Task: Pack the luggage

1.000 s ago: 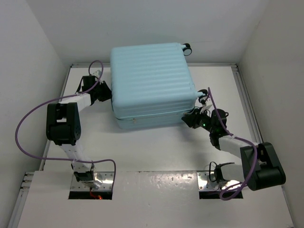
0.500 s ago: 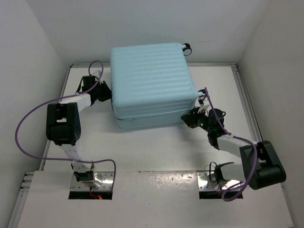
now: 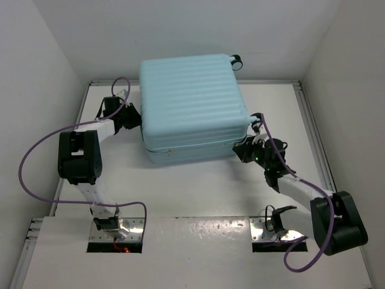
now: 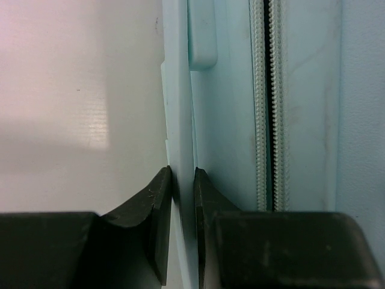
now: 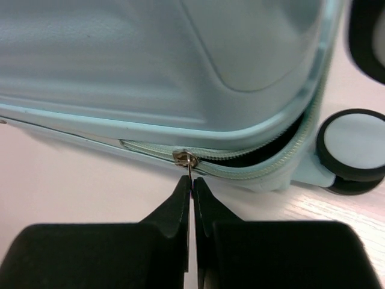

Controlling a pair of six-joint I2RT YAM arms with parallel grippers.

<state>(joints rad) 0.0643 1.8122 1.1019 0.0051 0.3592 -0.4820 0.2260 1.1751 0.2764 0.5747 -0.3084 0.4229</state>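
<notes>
Since the earlier frame the right arm's elbow has swung out toward the near right corner, and the right gripper (image 5: 190,180) has gone from slightly parted to pressed together. It now pinches the thin metal zipper pull (image 5: 186,160) that hangs from the slider on the near side of the luggage (image 3: 192,102). The left arm and the case lie as they did. The luggage, pale aqua and ribbed, lies flat on the far middle of the white table (image 3: 198,186), its lid down. One small black wheel (image 3: 237,61) pokes out at its far right corner. From the right wrist, the zipper (image 5: 150,149) looks joined to the left of the slider. To the right of the slider a dark gap runs between the teeth, round the corner toward a black-and-white wheel (image 5: 352,150) resting on the table. The right gripper sits at the near right corner of the case, partway up its side. At the left side of the case, the left gripper (image 4: 182,174) is nearly closed, its two dark fingers clamping a thin pale-blue edge of the shell between them. Just to the right of that edge, a zipper track runs straight away from the camera. A small raised block of the same pale blue stands on the shell, farther along the clamped edge.
</notes>
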